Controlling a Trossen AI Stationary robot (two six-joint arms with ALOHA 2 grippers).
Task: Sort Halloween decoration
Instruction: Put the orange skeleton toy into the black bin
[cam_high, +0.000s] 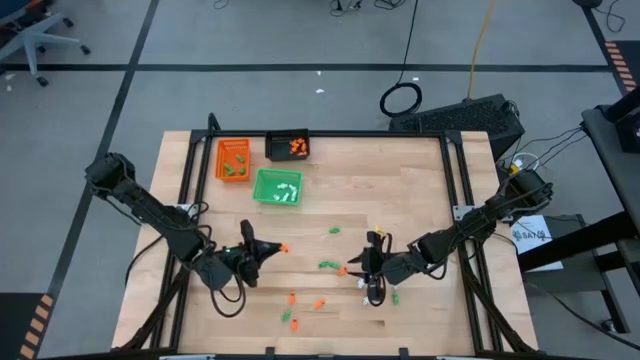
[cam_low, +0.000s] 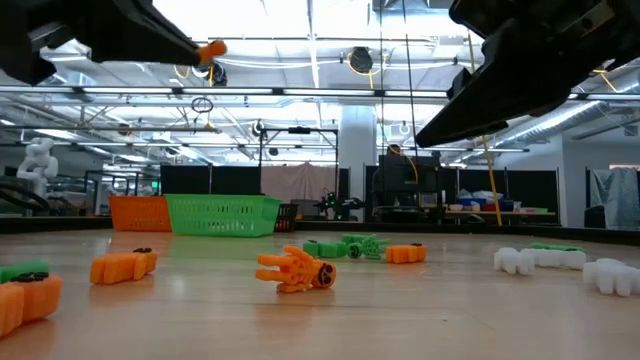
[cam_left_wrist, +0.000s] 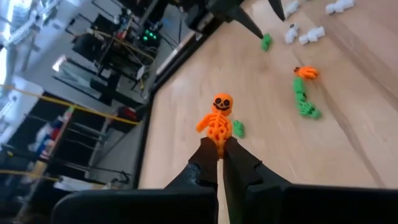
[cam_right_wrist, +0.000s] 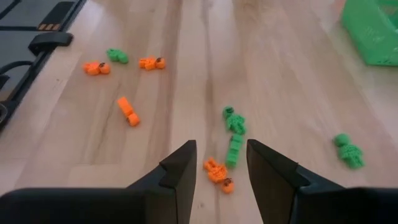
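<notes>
My left gripper (cam_high: 266, 250) hangs above the table's near-left part, shut on a tiny orange skeleton figure (cam_left_wrist: 217, 118), also visible as the orange figure (cam_low: 210, 48) in the low view. My right gripper (cam_right_wrist: 221, 167) is open and raised over the near middle. Its fingers stand on either side of a loose orange piece (cam_right_wrist: 216, 172) and a green one (cam_right_wrist: 234, 149) lying on the wood below, touching neither. Other orange, green and white pieces (cam_high: 319, 303) lie scattered on the near half. My left gripper pinches the orange skeleton by its lower end (cam_left_wrist: 219, 140) between the two fingertips. Head and ribs stick out past the fingers. The figure is lifted clear of the table.
Three small trays sit at the far left: orange (cam_high: 222, 151), black (cam_high: 273, 147) holding orange pieces, green (cam_high: 262, 187) holding white pieces. White pieces (cam_low: 540, 260) lie near the right gripper. A dark rail (cam_high: 300, 133) frames the table.
</notes>
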